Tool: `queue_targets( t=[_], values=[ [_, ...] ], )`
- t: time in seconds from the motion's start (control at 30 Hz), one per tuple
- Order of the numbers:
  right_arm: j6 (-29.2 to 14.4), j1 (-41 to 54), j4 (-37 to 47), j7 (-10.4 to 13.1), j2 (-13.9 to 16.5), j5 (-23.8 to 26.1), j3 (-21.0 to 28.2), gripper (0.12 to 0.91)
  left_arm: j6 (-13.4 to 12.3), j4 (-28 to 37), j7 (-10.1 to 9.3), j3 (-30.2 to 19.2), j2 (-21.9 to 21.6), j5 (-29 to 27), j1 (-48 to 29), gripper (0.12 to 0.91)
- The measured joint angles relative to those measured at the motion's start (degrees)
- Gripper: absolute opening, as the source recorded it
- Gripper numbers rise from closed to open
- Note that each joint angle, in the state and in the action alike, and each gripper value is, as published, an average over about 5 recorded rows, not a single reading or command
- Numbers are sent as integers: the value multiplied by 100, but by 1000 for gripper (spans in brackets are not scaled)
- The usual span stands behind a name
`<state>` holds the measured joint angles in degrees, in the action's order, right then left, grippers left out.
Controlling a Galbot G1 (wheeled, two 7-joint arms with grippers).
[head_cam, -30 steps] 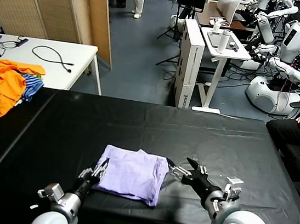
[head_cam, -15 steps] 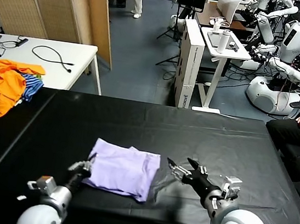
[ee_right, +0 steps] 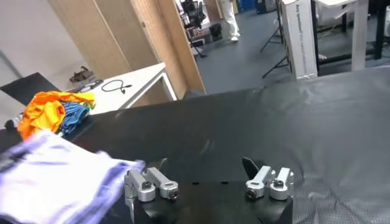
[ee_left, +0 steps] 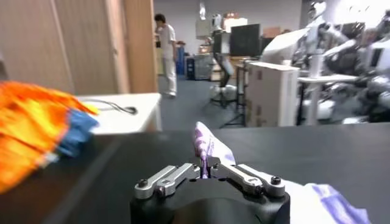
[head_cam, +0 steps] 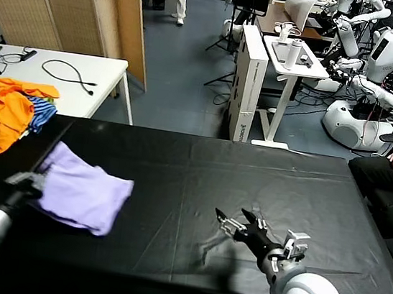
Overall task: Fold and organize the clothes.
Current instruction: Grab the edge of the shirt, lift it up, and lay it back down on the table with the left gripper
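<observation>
Now at the far left of the black table [head_cam: 202, 162]: the left gripper [head_cam: 29, 183], jaws pinched tight on one edge of the folded lavender T-shirt [head_cam: 81, 193], holds the garment w/ that edge lifted. In the left wrist view a ridge of purple-printed fabric [ee_left: 207, 146] stands up between the closed fingers [ee_left: 177, 176], and the rest of the shirt trails off beside the gripper body onto the tabletop. The shirt sits near the table's left edge, well apart from the table's middle.

Right gripper [head_cam: 234, 221] rests low over the table nearer the robot's right, jaws spread wide, nothing between them; right wrist view shows both fingertips [ee_right: 159, 165] apart w/ bare black cloth beyond and the lavender shirt blurred off to one side.

Bkgd: a heap of orange garments [head_cam: 2, 110] w/ a blue-striped piece [head_cam: 40, 112] lies at the corner by a white side table [head_cam: 81, 88] carrying a black cable [head_cam: 72, 73]. Other robots [head_cam: 381, 63] and a seated person's legs [head_cam: 388, 179] are beyond the table's right end.
</observation>
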<state>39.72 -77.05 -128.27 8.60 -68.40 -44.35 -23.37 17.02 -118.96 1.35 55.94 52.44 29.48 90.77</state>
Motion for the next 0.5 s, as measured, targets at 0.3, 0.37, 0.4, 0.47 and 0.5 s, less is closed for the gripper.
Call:
queue_targets(
  t=[0.3, 0.37, 0.4, 0.47, 0.5],
  values=[
    [4, -186, -141, -26, -62, 90, 10, 907, 392, -662, -492, -365, 213, -1037, -44, 184],
    [4, -233, -189, -27, -39, 89, -23, 907, 399, -707, -560, -837, 502, -1238, -86, 184],
    [4, -255, -214, -27, -26, 87, -35, 907, 398, -700, -590, -1096, 659, -1326, -115, 184],
    [6, -286, -259, -28, -2, 81, -47, 907, 392, -624, -654, -1647, 1004, -1465, -190, 184],
    [8, -293, -277, -29, 11, 76, -46, 907, 391, -557, -685, -1911, 1176, -1506, -231, 184]
  ],
)
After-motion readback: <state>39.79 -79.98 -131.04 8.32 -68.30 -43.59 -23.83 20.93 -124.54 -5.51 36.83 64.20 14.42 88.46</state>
